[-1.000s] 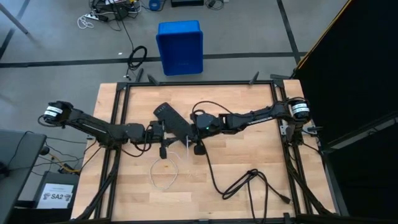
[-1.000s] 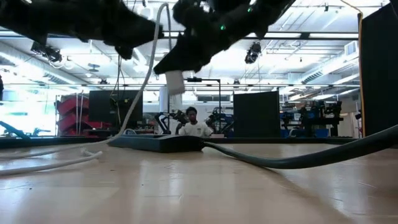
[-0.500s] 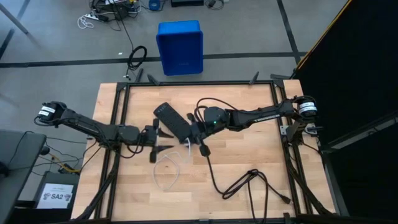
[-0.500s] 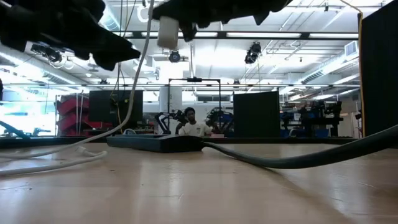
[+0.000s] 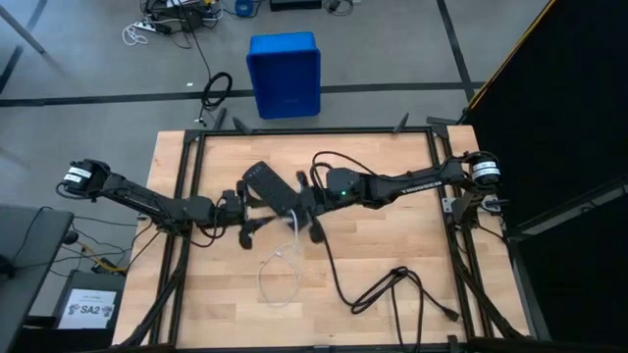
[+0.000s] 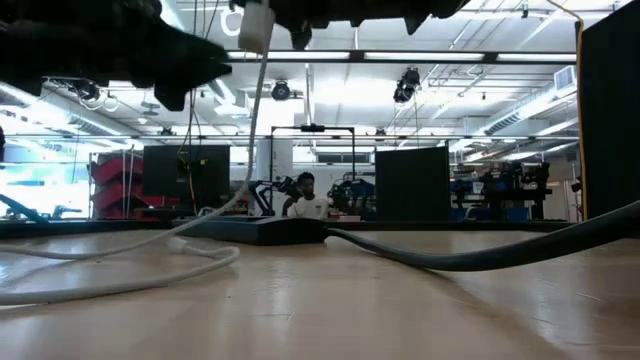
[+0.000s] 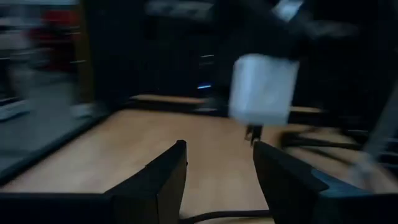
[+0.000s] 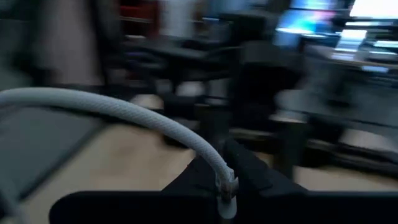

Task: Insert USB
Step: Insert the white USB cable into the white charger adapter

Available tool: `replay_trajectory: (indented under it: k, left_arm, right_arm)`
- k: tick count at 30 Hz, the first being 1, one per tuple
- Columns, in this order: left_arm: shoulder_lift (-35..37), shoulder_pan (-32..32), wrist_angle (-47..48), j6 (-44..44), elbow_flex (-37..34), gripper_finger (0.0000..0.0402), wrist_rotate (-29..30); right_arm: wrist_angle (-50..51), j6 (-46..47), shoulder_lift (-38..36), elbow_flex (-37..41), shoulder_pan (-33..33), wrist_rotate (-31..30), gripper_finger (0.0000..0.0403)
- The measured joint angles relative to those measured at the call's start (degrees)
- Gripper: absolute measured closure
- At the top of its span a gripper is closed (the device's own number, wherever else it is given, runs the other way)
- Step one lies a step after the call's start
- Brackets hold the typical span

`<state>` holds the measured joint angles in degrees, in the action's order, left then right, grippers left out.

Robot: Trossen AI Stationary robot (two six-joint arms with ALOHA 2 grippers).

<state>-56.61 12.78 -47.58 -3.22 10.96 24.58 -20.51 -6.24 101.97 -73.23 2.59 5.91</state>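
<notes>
From above, the right gripper [image 5: 306,218] holds the white charger block [image 5: 294,220] beside the power strip [image 5: 271,188], cable [image 5: 279,277] trailing onto the table [image 5: 392,255]. The left wrist view shows the left gripper [image 7: 217,177] with jaws apart, empty, facing the block. Judging by this, the cable is seated; next the block needs lining up with a strip socket.

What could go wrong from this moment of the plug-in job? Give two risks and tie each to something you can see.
1. The right hand holds the white charger block high above the table; a slip would drop it.
2. The white cable hangs from the block and loops loosely on the table, beside the open left hand, where it could snag.
</notes>
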Motion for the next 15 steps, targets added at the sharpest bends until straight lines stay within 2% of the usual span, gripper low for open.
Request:
replay_trajectory:
  k: [4,6,8,15]
  left_arm:
    - [-2.7,0.0,-0.5,0.4,0.0,0.0229,11.9]
    - [-4.1,0.0,-1.2,1.5,0.0,0.0229,15.3]
    - [-5.7,0.1,-2.8,2.3,0.1,0.0230,16.9]
    - [-10.9,0.1,-6.7,5.0,0.7,0.0227,17.2]
  right_arm:
    - [-0.6,-0.2,0.0,0.0,1.3,-17.8,0.0403]
    - [-0.8,-0.3,0.0,0.0,1.7,-23.8,0.0403]
    - [-0.8,-0.2,0.0,0.0,1.8,-26.3,0.0403]
    - [-0.8,1.3,0.0,0.3,0.8,-28.8,0.0403]
